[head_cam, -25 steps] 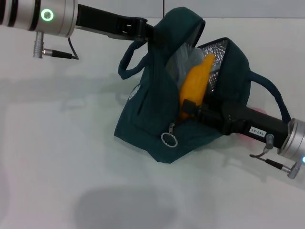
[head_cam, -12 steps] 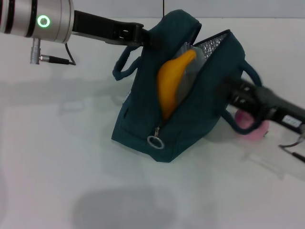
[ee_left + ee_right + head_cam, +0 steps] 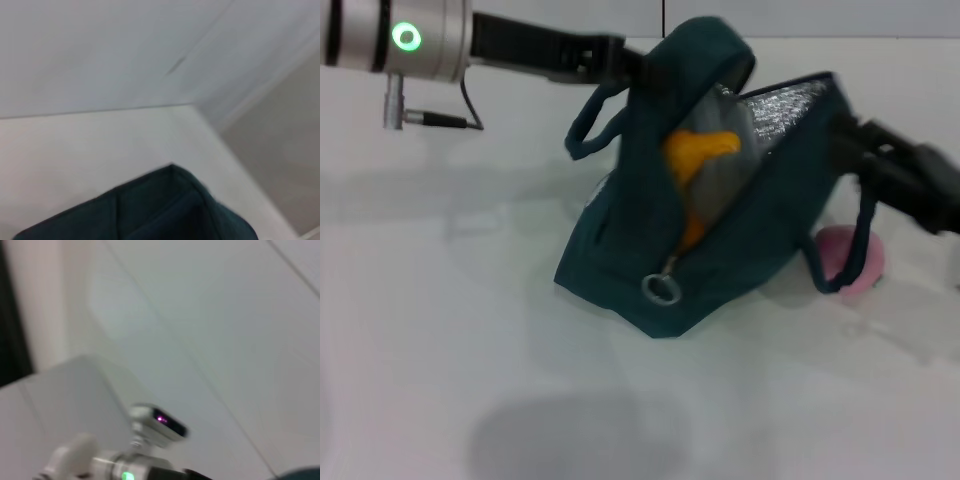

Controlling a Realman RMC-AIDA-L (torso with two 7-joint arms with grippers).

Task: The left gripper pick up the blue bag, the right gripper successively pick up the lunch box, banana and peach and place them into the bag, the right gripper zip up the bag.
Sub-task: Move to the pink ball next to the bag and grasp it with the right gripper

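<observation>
— Silver ring pull [image 3: 662, 289] hangs nearest me, at the low near end of the blue bag [image 3: 720, 270], which stands open on the white table [image 3: 470, 330]. What do you read on the grippers?

— I see the right gripper [image 3: 910, 185] at the right, blurred, beside the bag's right wall; I cannot tell how far its fingers are parted, and nothing shows in them. The peach [image 3: 850, 262] lies on the table just below it, partly behind a handle.

— And the banana [image 3: 695, 175]?

— It stands in the bag's mouth, long axis near-to-far, upper end tipped right.

— Farther back?

— My left gripper [image 3: 630, 62] clamps the bag's far top edge, holding it up.
</observation>
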